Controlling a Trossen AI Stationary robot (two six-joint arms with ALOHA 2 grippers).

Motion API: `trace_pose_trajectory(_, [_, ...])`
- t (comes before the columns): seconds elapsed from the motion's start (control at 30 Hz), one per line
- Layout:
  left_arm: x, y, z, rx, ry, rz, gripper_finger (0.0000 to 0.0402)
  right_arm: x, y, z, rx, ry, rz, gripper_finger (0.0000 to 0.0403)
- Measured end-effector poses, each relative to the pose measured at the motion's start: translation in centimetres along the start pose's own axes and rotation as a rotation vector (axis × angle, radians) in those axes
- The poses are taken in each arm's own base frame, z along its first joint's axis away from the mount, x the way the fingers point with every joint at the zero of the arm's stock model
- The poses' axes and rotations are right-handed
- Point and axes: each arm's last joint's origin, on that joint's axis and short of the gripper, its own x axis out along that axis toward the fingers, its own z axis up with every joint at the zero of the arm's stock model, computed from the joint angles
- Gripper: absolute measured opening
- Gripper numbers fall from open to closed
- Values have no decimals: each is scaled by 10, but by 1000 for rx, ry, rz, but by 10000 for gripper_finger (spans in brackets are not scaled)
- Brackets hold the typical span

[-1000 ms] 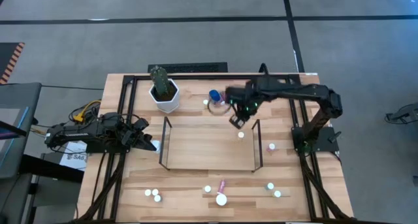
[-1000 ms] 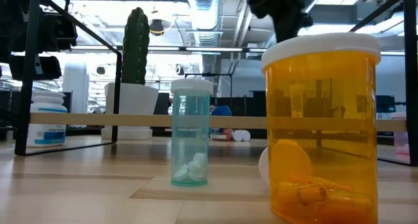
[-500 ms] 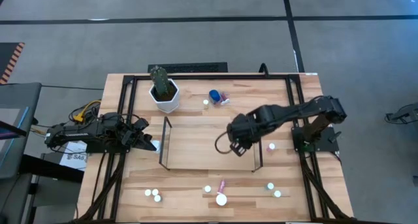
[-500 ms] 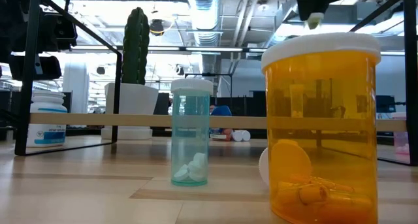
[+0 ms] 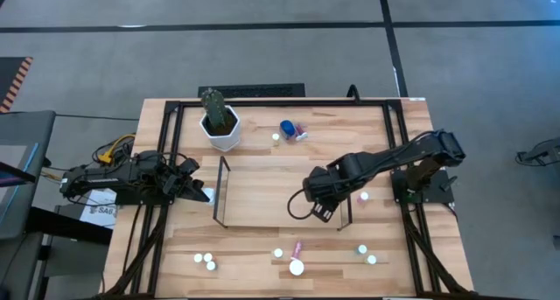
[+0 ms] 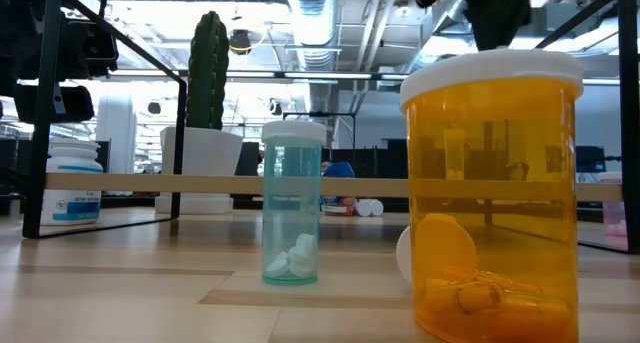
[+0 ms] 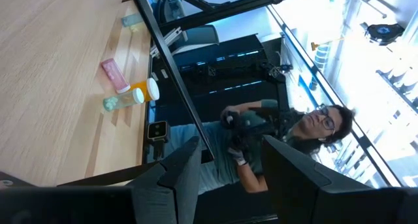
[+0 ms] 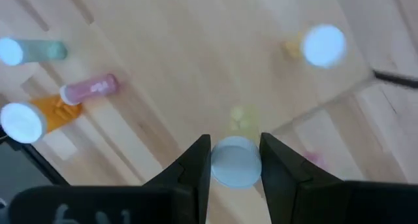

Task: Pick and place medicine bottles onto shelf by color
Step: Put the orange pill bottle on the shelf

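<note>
A: Worktop (image 5: 262, 147) from above first: where are the arms?

B: The right gripper (image 5: 320, 205) sits over the right end of the shelf (image 5: 271, 191), close to its right upright panel. The left gripper (image 5: 198, 193) waits at the worktop's left edge, just outside the shelf's left panel.

A: And the medicine bottles?

B: Scattered. A blue-capped bottle (image 5: 287, 128) lies behind the shelf near the cactus pot (image 5: 221, 129). A white-capped one (image 5: 364, 196) stands to the right of the shelf, and several more lie along the front strip, among them a pink bottle (image 5: 297, 247) and a large white cap (image 5: 297, 267).

A: Low view?

B: An orange bottle (image 6: 492, 198) with a white cap fills the foreground, and a teal bottle (image 6: 292, 203) holding white pills stands to its left. The cactus rises behind. A dark part of an arm hangs above the orange bottle.

A: Left wrist view?

B: The left gripper's fingers (image 7: 186, 175) stand slightly apart with nothing between them. Past them lie three bottles near the worktop's edge, and a person sits beyond the table.

A: Right wrist view?

B: The right gripper (image 8: 235, 160) pinches a small bottle with a pale cap (image 8: 235, 162) between its fingers, above the wood. Below it are another white-capped bottle (image 8: 321, 46), the pink, orange and teal ones.
</note>
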Motion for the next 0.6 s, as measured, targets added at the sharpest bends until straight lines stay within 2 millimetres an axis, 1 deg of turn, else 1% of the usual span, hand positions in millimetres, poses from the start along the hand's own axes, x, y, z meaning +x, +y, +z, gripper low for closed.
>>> trace_pose_trajectory(0.1, [0, 0, 0, 0, 0, 0, 144, 8, -1, 1, -59, 7, 11, 118])
trace_pose_trajectory(0.27, [0, 0, 0, 0, 0, 0, 144, 15, -4, 2, -162, 25, 15, 119])
trace_pose_trajectory(0.6, [0, 0, 0, 0, 0, 0, 144, 29, -8, -1, -426, 41, 5, 119])
